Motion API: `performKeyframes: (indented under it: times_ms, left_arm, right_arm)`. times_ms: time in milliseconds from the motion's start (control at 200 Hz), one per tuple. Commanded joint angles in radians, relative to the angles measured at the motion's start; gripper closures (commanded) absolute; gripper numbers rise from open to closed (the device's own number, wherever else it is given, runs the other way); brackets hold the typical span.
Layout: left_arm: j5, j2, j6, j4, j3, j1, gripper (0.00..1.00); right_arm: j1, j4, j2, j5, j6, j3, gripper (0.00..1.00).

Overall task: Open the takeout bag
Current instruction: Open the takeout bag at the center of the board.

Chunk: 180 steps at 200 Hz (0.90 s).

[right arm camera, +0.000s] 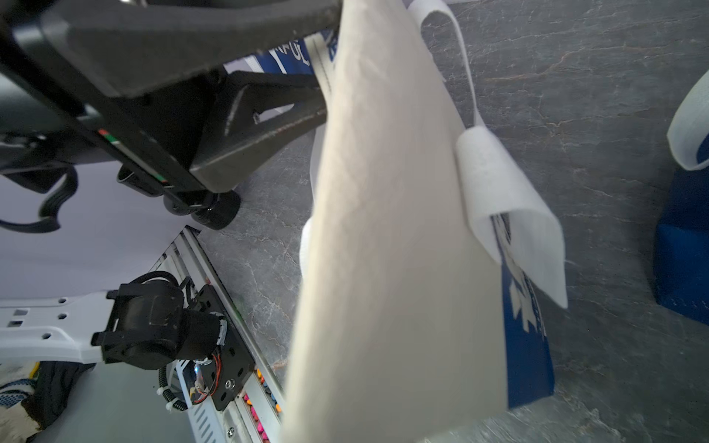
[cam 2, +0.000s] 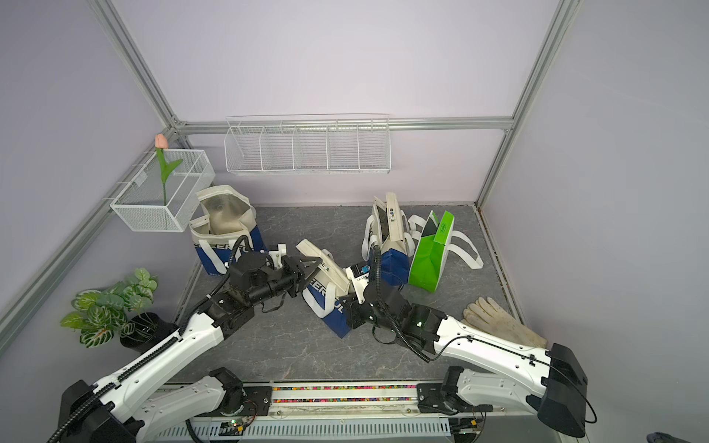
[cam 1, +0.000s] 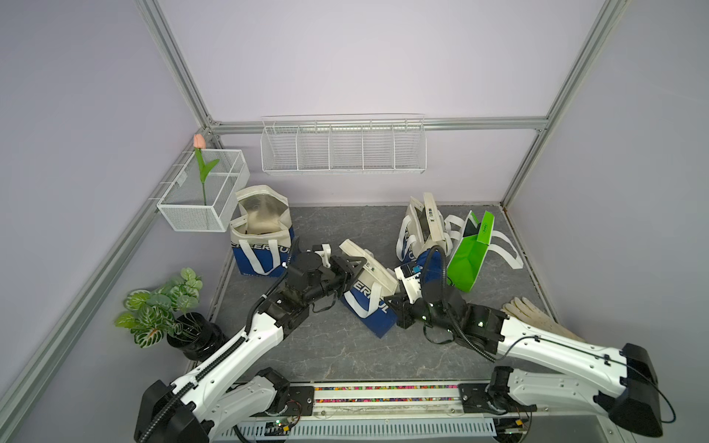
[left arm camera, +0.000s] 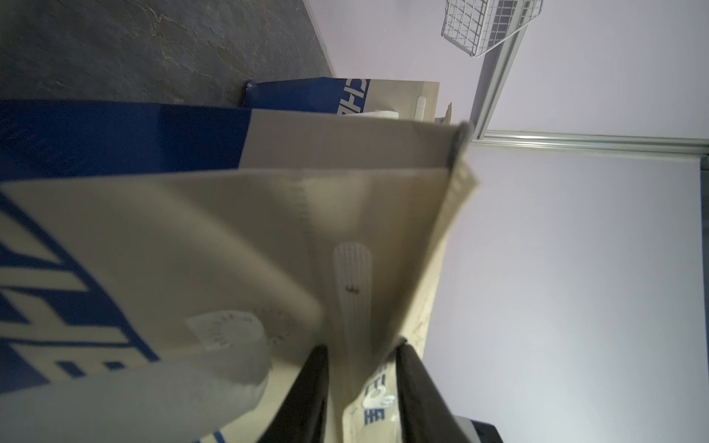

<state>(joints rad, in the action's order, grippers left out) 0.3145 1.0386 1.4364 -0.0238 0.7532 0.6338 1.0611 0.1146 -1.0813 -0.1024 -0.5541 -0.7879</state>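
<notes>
Judging by the flattened cream top, you've not opened the takeout bag [cam 1: 368, 285] yet: it leans in the middle of the surface [cam 1: 326, 356] between both arms, mouth pressed flat. Your right gripper [right arm camera: 330, 65] is clamped on its cream side panel. Your left gripper [left arm camera: 360, 354] straddles the top edge with fingers apart, gripping nothing. What's left, I'd say: pinch that edge and pull the two sides apart.
</notes>
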Motion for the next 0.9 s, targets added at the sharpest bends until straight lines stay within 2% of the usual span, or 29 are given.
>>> performKeyframes:
  times_ms: [0,225,540,625,710,790,895]
  left_arm:
    - [0.024,0.003,-0.025,-0.079,-0.003,0.0,0.61]
    - [0.023,0.019,-0.03,-0.18,0.007,0.014,0.65]
    - [0.025,0.082,-0.071,-0.228,0.02,0.068,0.65]
    - [0.019,0.096,-0.106,-0.241,0.022,0.086,0.7]
    - [0.021,0.123,-0.182,-0.281,0.029,0.096,0.81]
    - [0.005,0.148,-0.236,-0.34,0.018,0.096,0.81]
    - [-0.002,0.194,-0.249,-0.422,0.014,0.096,0.82]
  right_arm:
    - [0.006,-0.047,0.012,0.046,-0.013,-0.016,0.93]
    - [0.004,-0.034,0.005,0.05,-0.013,-0.016,0.93]
    - [-0.003,-0.036,0.044,0.04,-0.024,0.0,0.93]
    - [-0.005,-0.034,0.053,0.043,-0.021,0.004,0.93]
    - [-0.005,-0.03,0.055,0.04,-0.019,0.004,0.93]
    - [-0.008,-0.028,0.058,0.035,-0.018,0.007,0.93]
    - [-0.012,-0.013,0.065,0.032,-0.019,0.007,0.93]
